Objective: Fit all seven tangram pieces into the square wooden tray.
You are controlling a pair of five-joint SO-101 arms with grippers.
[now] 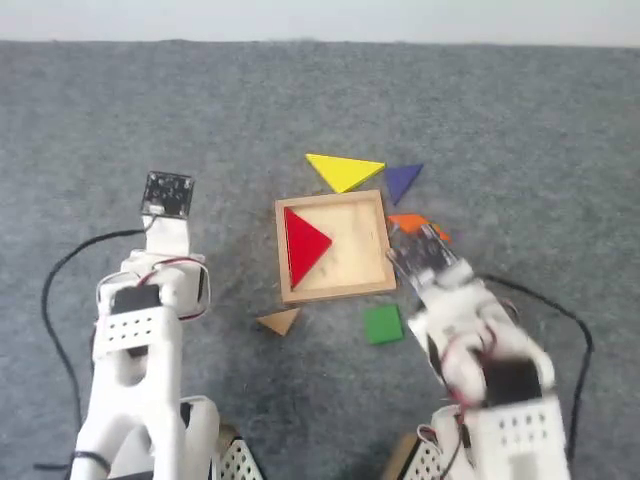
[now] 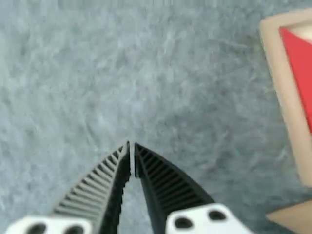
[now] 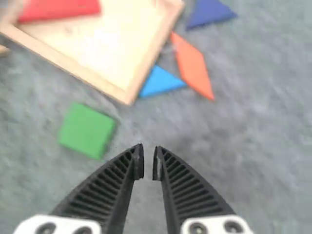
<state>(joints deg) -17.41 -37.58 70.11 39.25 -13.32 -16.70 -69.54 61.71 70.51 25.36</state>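
Left end effector (image 2: 131, 148): fingers pressed almost together with only a hairline slit between them, gripping nothing; it hangs over bare grey surface, well apart from the tray's left rim.
Right end effector (image 3: 147, 162): fingers nearly closed with a narrow gap, gripping nothing; it hangs over the surface near the tray's right side, close to the green square.
Tray (image 1: 335, 293): square, wooden, lying flat between the two arms.
Red triangle (image 1: 303, 243): large, lying inside the tray against its left wall.
Yellow triangle (image 1: 343, 170): large, on the surface just beyond the tray's far rim.
Dark blue triangle (image 1: 402, 181): beside the yellow one, off the tray's far right corner.
Orange parallelogram (image 3: 192, 65): outside the tray's right rim.
Light blue triangle (image 3: 160, 82): small, touching or nearly touching the tray rim and the orange piece.
Green square (image 1: 383, 325): on the surface near the tray's near right corner.
Tan triangle (image 1: 280, 321): small, just off the tray's near left corner.
Surface (image 1: 520, 130): grey and felt-like.
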